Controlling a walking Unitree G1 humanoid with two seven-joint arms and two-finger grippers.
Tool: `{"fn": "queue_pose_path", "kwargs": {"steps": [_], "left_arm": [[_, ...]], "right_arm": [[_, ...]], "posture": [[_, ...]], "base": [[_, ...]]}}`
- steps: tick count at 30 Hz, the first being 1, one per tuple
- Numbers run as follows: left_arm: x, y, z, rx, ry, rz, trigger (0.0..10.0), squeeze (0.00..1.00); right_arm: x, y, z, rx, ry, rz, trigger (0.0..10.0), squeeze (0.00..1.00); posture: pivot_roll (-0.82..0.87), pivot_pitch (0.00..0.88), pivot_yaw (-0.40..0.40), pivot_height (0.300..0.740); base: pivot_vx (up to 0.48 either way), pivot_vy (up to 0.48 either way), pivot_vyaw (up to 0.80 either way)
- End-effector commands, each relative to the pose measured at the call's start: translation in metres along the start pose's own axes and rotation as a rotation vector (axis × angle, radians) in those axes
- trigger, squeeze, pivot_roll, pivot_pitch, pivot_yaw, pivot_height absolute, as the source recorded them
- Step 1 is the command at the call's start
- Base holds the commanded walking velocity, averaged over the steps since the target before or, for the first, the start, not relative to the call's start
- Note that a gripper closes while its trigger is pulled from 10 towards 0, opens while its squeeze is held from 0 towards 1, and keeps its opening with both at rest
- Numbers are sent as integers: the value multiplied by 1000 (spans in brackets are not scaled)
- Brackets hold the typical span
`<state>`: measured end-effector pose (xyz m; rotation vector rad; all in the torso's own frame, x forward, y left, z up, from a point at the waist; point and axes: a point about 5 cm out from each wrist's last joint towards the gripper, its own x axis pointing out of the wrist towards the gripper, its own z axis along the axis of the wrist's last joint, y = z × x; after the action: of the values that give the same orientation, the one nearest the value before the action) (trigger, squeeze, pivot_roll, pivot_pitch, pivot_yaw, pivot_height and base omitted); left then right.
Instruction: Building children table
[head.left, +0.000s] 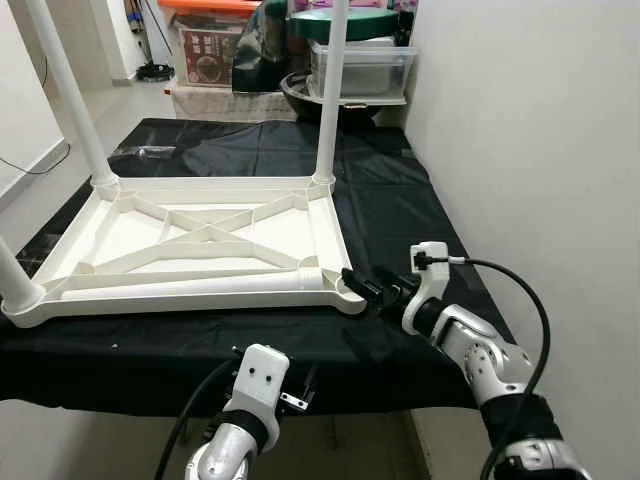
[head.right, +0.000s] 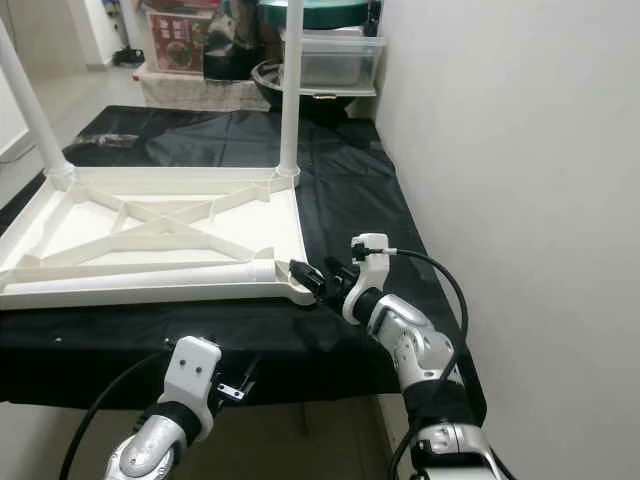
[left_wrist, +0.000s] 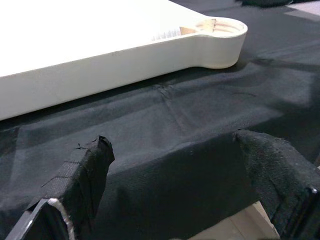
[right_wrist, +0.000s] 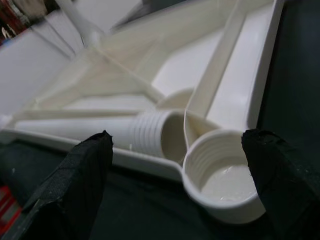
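Note:
A white plastic tabletop (head.left: 290, 232) lies upside down on a black-covered surface (head.left: 400, 200). Upright legs stand in its far left (head.left: 70, 90), far right (head.left: 330, 90) and near left (head.left: 10, 275) corners. A loose leg (head.left: 170, 288) lies inside the tabletop along the near rim, its threaded end (right_wrist: 155, 132) beside the bare near-right corner socket (right_wrist: 225, 175). My right gripper (head.left: 362, 287) is open, level with that corner, and its black fingers (right_wrist: 85, 170) stand on either side of the socket and the leg's end. My left gripper (left_wrist: 173, 142) is open, low at the surface's front edge, facing the corner.
A white wall (head.left: 540, 130) runs close along the right side of the surface. Storage boxes and a basin (head.left: 360, 65) crowd the far end. A clear plastic bag (head.left: 145, 150) lies on the cloth at the far left. Floor shows on the left.

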<state>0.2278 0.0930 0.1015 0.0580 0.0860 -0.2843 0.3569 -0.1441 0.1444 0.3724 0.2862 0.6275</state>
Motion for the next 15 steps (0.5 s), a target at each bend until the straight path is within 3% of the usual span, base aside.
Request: {"fn": "queue_pose_path", "kwargs": {"steps": [1, 5, 15], "left_arm": [[-2, -1, 0, -8, 9, -7, 10000, 0], [-6, -3, 5, -24, -25, -18, 10000, 0], [-16, -7, 10, -33, -49, -29, 10000, 0]], "right_arm": [[3, -7, 3, 26, 46, -50, 10000, 0], [12, -9, 12, 92, 65, -97, 10000, 0], [23, -4, 22, 132, 111, -97, 10000, 0]], "posture": [[101, 104, -89, 740], [112, 121, -93, 740], [124, 153, -100, 740]], "base": [[0, 0, 0], [0, 0, 0], [0, 0, 0]]}}
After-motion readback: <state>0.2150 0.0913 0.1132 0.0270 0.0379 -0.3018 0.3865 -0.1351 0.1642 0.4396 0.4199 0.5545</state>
